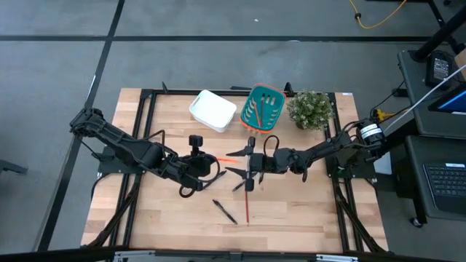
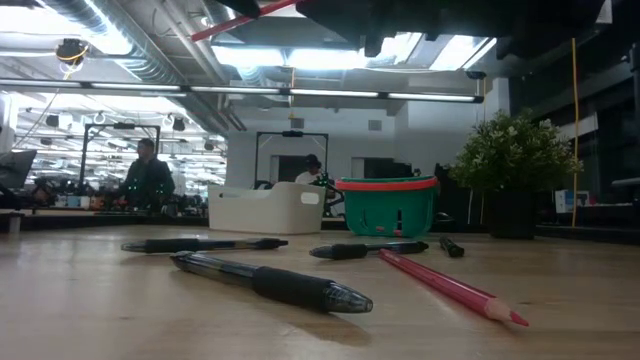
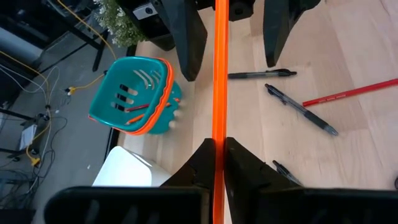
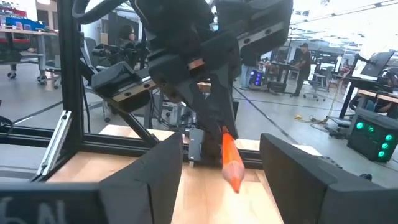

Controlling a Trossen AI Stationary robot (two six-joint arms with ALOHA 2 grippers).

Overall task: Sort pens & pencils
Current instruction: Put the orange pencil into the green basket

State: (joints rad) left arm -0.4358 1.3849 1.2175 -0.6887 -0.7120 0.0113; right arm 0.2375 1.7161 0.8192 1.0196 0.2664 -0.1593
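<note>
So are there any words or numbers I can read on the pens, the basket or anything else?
None can be read.
Pens: any print is too blurred to read.
Teal basket: no label shows.
White box: plain, no writing shows.
Orange pencil in the left pincer: no print shows.

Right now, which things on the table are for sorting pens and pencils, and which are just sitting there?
For the job: thin orange pencil in the left tool; red pencil; black pens; teal basket; white box.
Just there: green potted plant.
</note>
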